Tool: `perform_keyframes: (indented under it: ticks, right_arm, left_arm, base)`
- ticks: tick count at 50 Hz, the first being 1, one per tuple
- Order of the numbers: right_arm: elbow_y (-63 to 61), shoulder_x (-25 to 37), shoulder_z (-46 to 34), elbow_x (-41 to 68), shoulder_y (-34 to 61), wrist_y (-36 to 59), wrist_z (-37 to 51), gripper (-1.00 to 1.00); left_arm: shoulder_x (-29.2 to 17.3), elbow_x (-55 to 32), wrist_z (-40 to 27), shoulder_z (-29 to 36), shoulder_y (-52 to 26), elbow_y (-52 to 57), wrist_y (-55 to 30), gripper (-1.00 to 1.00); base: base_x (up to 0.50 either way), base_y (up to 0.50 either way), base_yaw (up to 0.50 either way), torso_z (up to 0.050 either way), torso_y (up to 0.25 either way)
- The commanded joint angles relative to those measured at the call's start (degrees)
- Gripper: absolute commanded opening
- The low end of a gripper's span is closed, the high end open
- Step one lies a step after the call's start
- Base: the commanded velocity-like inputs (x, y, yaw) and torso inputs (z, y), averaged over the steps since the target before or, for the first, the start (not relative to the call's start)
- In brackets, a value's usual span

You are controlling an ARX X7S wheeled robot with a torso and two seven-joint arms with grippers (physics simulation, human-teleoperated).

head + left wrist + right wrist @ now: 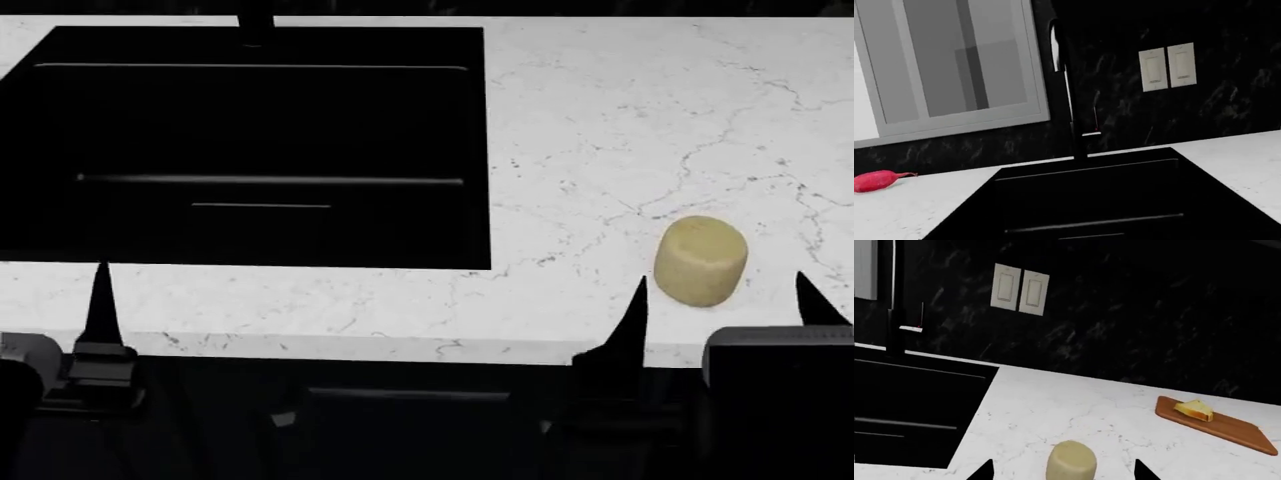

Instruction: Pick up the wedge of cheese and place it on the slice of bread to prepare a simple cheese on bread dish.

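Now cheese wedge (699,262) between spread right fingers (630,318), untouched.

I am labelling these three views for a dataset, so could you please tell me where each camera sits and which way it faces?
Head: high up, looking down over the sink and wedge of cheese; the right gripper fingertips straddle the cheese.
Left wrist: low, facing the faucet, window and a radish; no body shows.
Right wrist: low, facing the cheese, the slice of bread on its board; fingertips show.
Both wrist views share the wall switches.
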Motion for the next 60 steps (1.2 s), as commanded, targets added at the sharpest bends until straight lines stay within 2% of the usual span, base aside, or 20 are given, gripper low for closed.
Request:
perform_keyframes:
  ticks: [1, 25, 60]
  right_arm:
    - [0.73, 4.07, 1.5, -0.28, 6.2, 4.09, -0.49, 1.0]
    - [5.44, 9.14, -0.15, -0.43, 16.84, 7.25, -1.96, 1.0]
    - [6.48, 9.1, 0.01, -0.06, 16.69, 6.71, -1.51, 1.0]
  left_arm:
    - [-1.35, -0.52, -0.04, -1.62, -6.53, 2.25, -6.72, 1.0]
    - [-2.41, -0.8, -0.59, -2.15, -14.37, 1.18, -11.82, 1.0]
    - [-1.98, -2.29, -1.04, -2.74, -15.21, 0.64, -11.35, 1.0]
  base:
    - [0.0, 0.0, 0.0, 0.0, 0.0]
    - [0.0, 0.0, 0.0, 0.0, 0.0]
    - [0.0, -0.02, 0.0, 0.0, 0.0]
